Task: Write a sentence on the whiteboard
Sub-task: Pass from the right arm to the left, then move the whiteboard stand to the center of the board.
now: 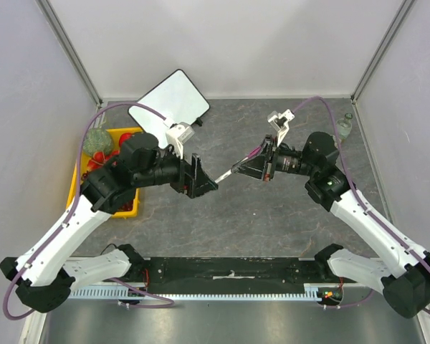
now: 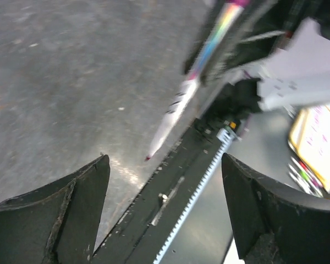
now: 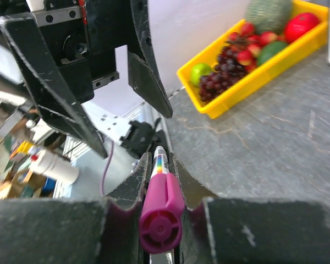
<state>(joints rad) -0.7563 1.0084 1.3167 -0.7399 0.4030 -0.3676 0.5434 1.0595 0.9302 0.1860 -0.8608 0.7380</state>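
Well behind the wide-open left claw (image 1: 204, 181) sits the whiteboard (image 1: 170, 100), while the right claw (image 1: 252, 165) grips a marker (image 1: 230, 172).

The whiteboard (image 1: 169, 100) stands at the back left of the surface (image 1: 287, 229), behind a bin (image 1: 74, 188) of fruit at the left edge. A bottle (image 1: 346, 126) stands back right. Mid-surface, the left pincer (image 1: 208, 183) faces the right pincer (image 1: 248, 166), which clamps a marker (image 1: 228, 172) between them.

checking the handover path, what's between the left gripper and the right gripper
Only the marker, clamped in the right gripper, with its tip pointing at the open left gripper. The top external view shows this.
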